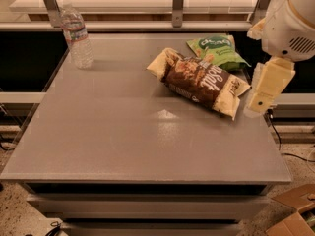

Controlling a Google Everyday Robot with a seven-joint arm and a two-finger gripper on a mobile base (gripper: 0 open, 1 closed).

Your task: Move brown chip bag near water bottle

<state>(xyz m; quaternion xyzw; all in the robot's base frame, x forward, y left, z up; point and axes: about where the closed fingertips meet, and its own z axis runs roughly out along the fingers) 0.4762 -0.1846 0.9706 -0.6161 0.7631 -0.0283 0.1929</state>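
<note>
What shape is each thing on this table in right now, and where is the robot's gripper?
water bottle: upright, capped, at the far left corner of the table.
brown chip bag: lying flat, far from the bottle, not held.
green snack bag: lying flat just behind the brown bag.
gripper: beside the table's right edge, close to the brown bag's end.

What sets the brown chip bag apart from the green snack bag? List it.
The brown chip bag is dark brown with cream ends and larger; the green snack bag is green and smaller. The brown chip bag lies in front, the green snack bag behind it. Both lie on the table. The gripper hangs off its right edge.
</note>
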